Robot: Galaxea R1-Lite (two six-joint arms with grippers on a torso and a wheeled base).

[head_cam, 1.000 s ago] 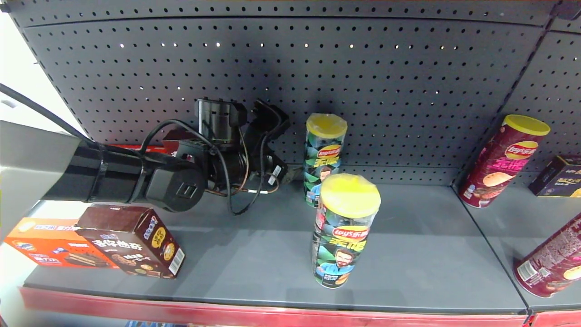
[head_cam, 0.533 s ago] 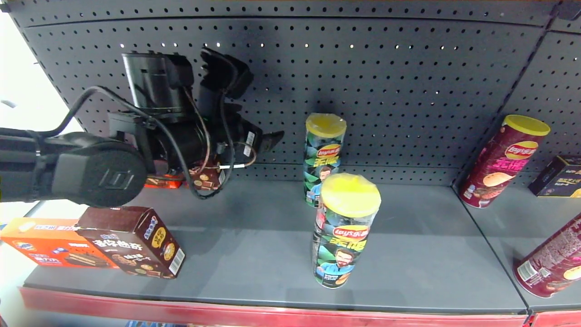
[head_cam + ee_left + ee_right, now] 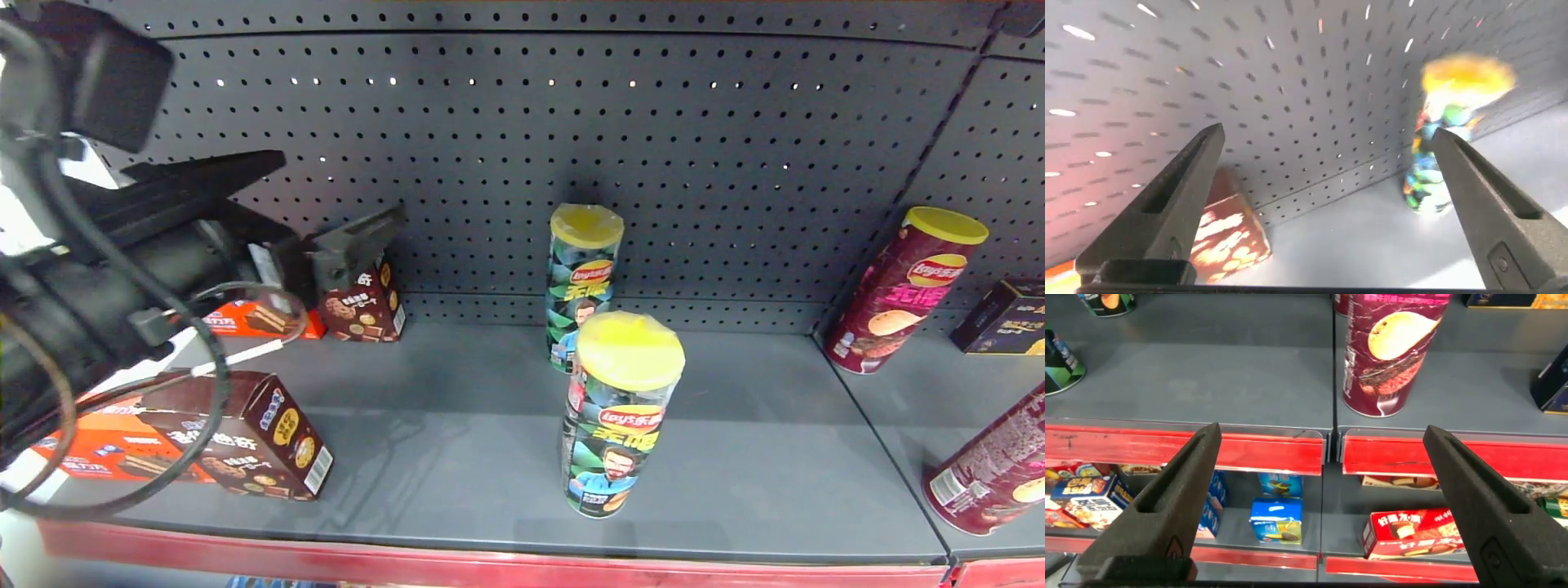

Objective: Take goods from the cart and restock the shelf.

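A green chip can [image 3: 622,416] stands in front, a second green can [image 3: 581,278] just behind it. Farther right a maroon can [image 3: 902,290] stands before the perforated back panel [image 3: 694,139].

Green chip can [image 3: 1443,139] smeared by blur — maroon can [image 3: 992,469] cut by the right edge.

brown snack box [image 3: 363,306]; upright; back-left of shelf [image 3: 457,441]
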